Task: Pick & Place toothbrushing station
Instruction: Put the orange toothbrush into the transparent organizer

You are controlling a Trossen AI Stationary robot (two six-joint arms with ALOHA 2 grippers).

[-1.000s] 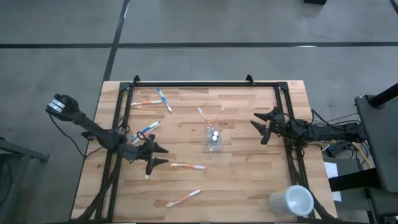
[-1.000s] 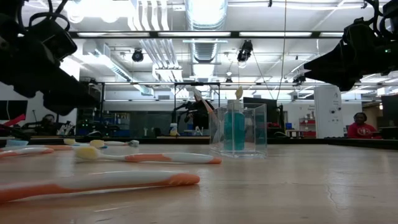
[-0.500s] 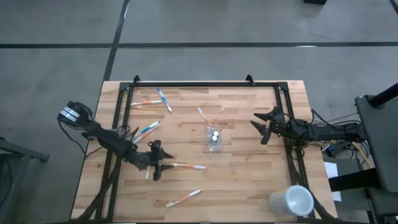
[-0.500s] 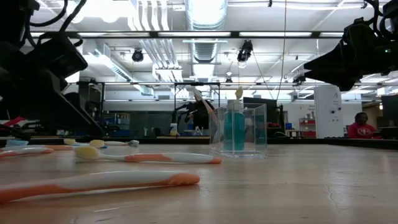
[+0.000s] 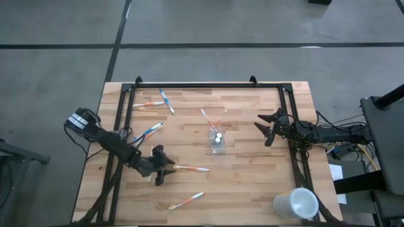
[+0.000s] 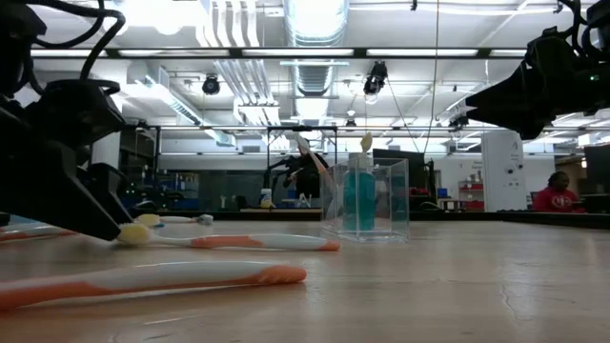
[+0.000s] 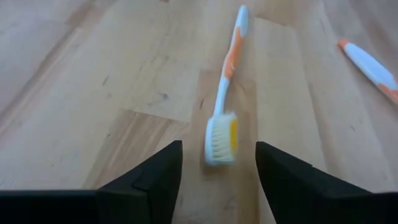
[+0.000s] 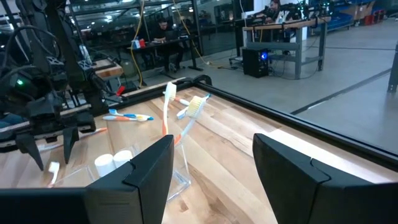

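Observation:
An orange-and-white toothbrush (image 5: 189, 168) lies flat on the wooden table, its bristle head (image 7: 221, 140) toward my left gripper (image 5: 164, 166). That gripper is open and low over the table, one finger on either side of the head, touching nothing. A small clear cup (image 5: 218, 142) stands at mid-table, holding two upright toothbrushes (image 8: 169, 109) and two small white-capped bottles of blue-green liquid (image 6: 359, 198). My right gripper (image 5: 262, 129) hovers open to the right of the cup, well above the table.
Loose toothbrushes lie at the far left (image 5: 148, 103) (image 5: 167, 101), at the left (image 5: 148, 131) and near the front edge (image 5: 186, 200). A larger white cup (image 5: 295, 203) lies at the near right corner. A black frame (image 5: 208, 85) borders the table.
My left gripper has come down and moved toward the table's near edge and a little to the right. It has tipped further downward and now straddles the head of the orange-and-white toothbrush. The toothbrush has not moved.

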